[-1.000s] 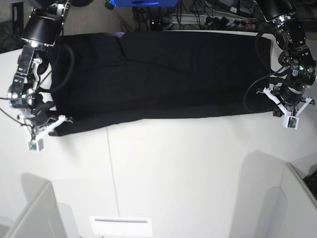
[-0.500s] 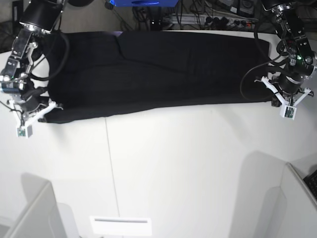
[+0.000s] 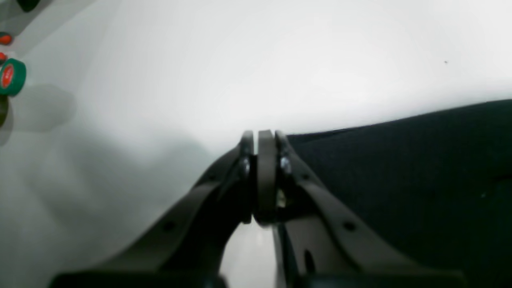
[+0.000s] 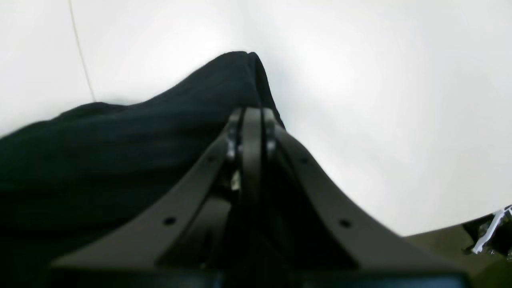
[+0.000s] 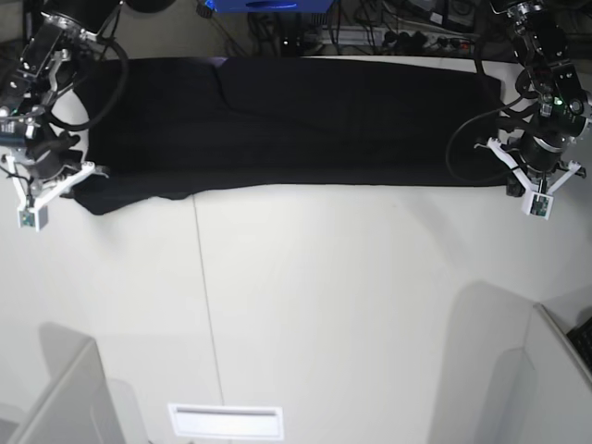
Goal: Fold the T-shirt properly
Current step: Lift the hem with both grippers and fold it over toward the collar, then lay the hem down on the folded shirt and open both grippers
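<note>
1. Fingers of the left gripper [image 3: 264, 140] are seen pressed together in the left wrist view, with the near corner of the black T-shirt [image 3: 400, 168] lying just beside them; whether cloth is pinched between them cannot be told from that view.
2. Fingers of the right gripper [image 4: 252, 116] are likewise seen closed flat against each other in the right wrist view, and the T-shirt [image 4: 120, 152] is bunched up against them, its peaked corner rising just past the tips.
3. In the base view, the left gripper [image 5: 527, 190] is placed at the T-shirt's near corner on that view's right, and the right gripper [image 5: 55, 180] at the near corner on that view's left.
4. The T-shirt [image 5: 296, 120] is spread as a long dark band across the far side of the white table [image 5: 351, 314], stretched between the two grippers.
5. A green roll with an orange centre [image 3: 11, 76] is seen at the left edge of the left wrist view.
</note>
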### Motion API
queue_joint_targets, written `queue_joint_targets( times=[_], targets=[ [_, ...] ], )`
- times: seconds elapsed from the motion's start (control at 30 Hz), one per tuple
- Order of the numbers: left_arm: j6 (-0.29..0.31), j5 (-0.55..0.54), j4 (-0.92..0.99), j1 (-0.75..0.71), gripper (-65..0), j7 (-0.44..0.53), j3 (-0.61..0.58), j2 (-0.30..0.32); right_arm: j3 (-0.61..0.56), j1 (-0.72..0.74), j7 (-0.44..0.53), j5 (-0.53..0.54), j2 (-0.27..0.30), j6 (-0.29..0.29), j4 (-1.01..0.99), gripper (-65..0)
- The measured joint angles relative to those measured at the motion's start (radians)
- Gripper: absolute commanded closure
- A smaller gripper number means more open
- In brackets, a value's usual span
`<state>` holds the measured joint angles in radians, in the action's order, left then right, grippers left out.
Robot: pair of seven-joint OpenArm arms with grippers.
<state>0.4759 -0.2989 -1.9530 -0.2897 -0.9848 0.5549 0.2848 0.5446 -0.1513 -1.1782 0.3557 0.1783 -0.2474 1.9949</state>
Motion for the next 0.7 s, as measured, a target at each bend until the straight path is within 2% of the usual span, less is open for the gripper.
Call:
queue_joint_targets(
  times=[0.1, 0.2, 0.33, 0.47, 0.57, 0.7],
  targets=[
    [0.0, 0.0, -0.008, -0.013, 0.0, -0.001, 0.0, -0.002, 0.0, -0.02, -0.017, 0.002, -0.005, 0.0, 0.001, 0.0],
    [0.0, -0.001, -0.01, -0.02, 0.0, 0.001, 0.0, -0.002, 0.011, -0.047, -0.032, -0.01, -0.037, 0.0, 0.001, 0.0],
    [0.0, 0.001, -0.01, -0.047, 0.0, -0.005, 0.001, 0.0, 0.013, -0.069, -0.021, 0.014, -0.042, 0.0, 0.002, 0.0],
    [0.0, -0.003, -0.011, -0.053, 0.0, 0.005, 0.0, 0.001, 0.098, -0.127, -0.043, 0.172, -0.065, 0.0, 0.002, 0.0],
    [0.0, 0.004, -0.011, -0.074, 0.0, -0.004, 0.001, 0.0, 0.156, -0.143, -0.038, 0.283, -0.051, 0.001, 0.002, 0.0],
    [0.0, -0.002, -0.011, -0.082, 0.0, 0.001, 0.001, 0.001, 0.207, -0.146, -0.12, 0.304, -0.053, 0.001, 0.003, 0.0]
  ],
)
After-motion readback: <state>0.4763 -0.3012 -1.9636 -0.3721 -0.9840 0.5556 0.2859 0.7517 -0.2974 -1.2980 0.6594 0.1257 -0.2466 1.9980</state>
